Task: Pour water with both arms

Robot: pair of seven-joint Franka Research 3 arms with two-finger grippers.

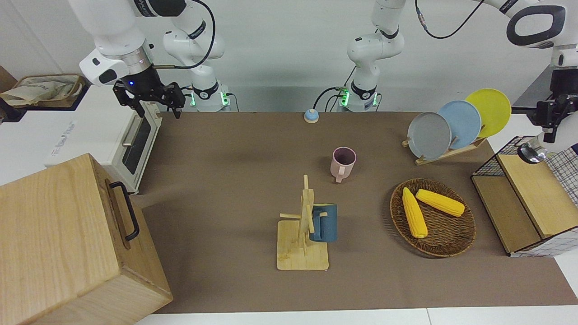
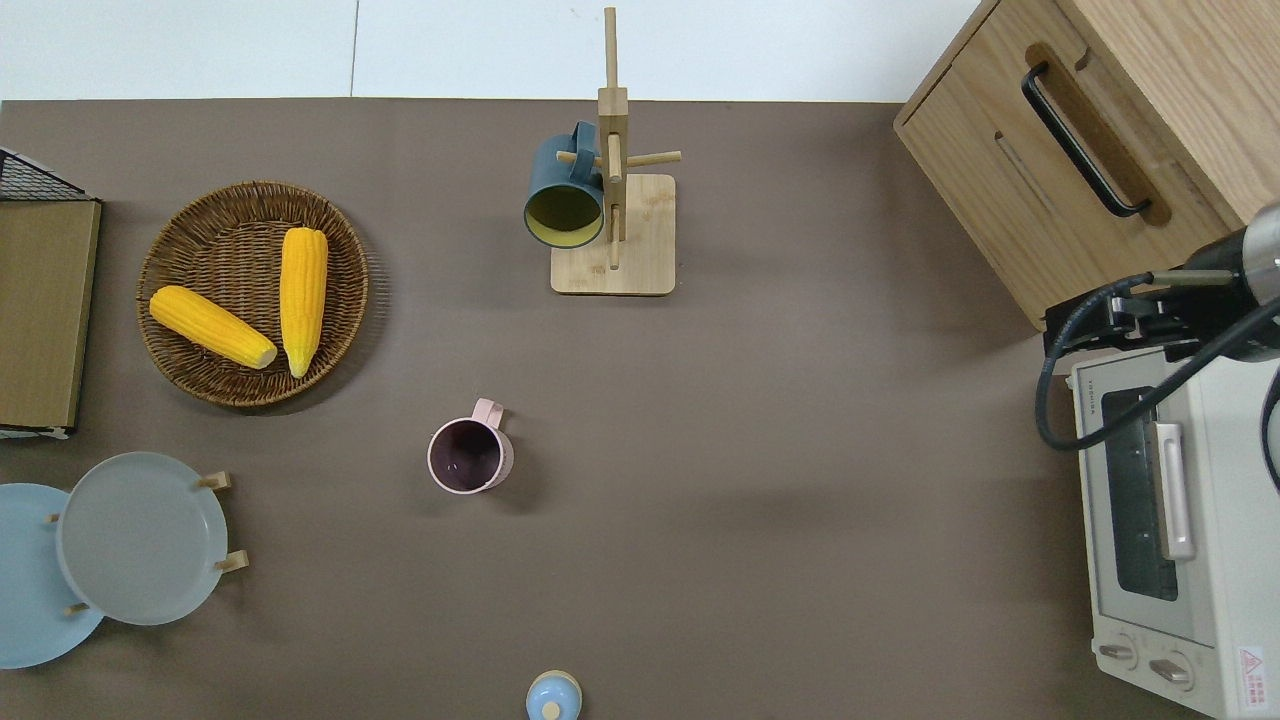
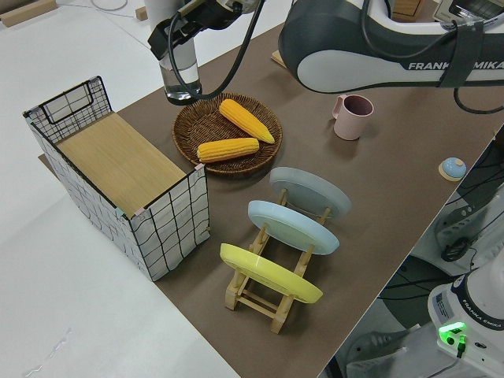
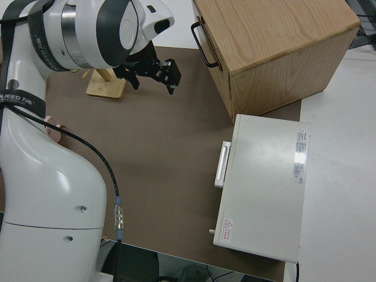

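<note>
Brown counter (image 1: 253, 149): left gripper (image 3: 183, 30) fingers clamp a glass (image 3: 179, 75); a tilt spills it. Right gripper (image 1: 149, 97) open, empty.

Looking straight down, I see my right arm (image 2: 1215, 300) reaching in over the white toaster oven (image 2: 1170, 560) at its end of the bench (image 2: 800, 450); whether my pincer is spread I cannot tell. A pink mug (image 2: 470, 455) stands upright mid-bench. Farther from me, a blue mug (image 2: 565, 195) hangs on a wooden mug tree (image 2: 615, 235). A wicker basket (image 2: 190, 230) holds two corn cobs (image 2: 303, 297), with plates (image 2: 140, 537) nearer me.
</note>
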